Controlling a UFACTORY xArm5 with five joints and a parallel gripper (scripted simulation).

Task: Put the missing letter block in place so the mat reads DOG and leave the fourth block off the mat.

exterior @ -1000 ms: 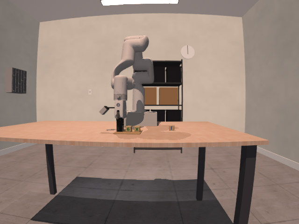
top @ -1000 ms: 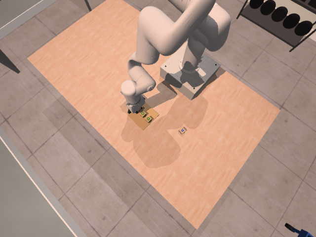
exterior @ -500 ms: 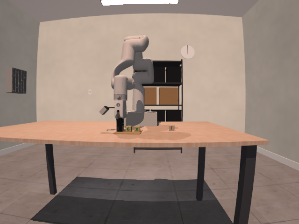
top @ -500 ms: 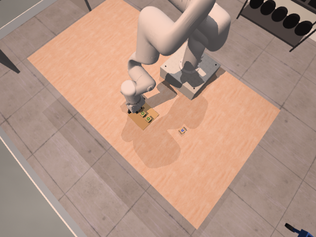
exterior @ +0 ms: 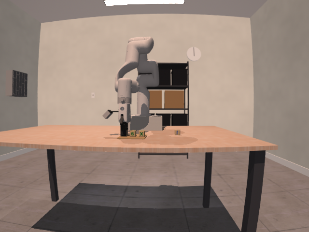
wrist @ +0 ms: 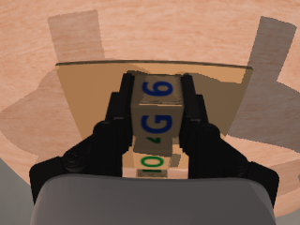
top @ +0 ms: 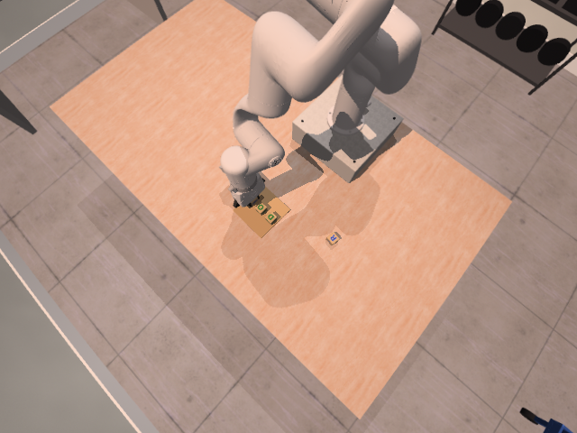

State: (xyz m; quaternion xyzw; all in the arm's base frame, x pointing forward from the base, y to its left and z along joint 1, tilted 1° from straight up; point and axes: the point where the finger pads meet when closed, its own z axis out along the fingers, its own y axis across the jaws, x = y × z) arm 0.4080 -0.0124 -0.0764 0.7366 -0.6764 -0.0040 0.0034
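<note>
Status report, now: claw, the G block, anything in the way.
Claw shut on the G block, low over the mat. O block and D block on the mat beside it. Fourth block off the mat, well apart.

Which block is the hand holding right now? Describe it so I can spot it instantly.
Start at the arm's grey base and follow the arm down to the small brown mat beside it. At the mat's end the hand is shut on a wooden block. Its letters, G and 6, are blue; the two neighbours' are green.
</note>
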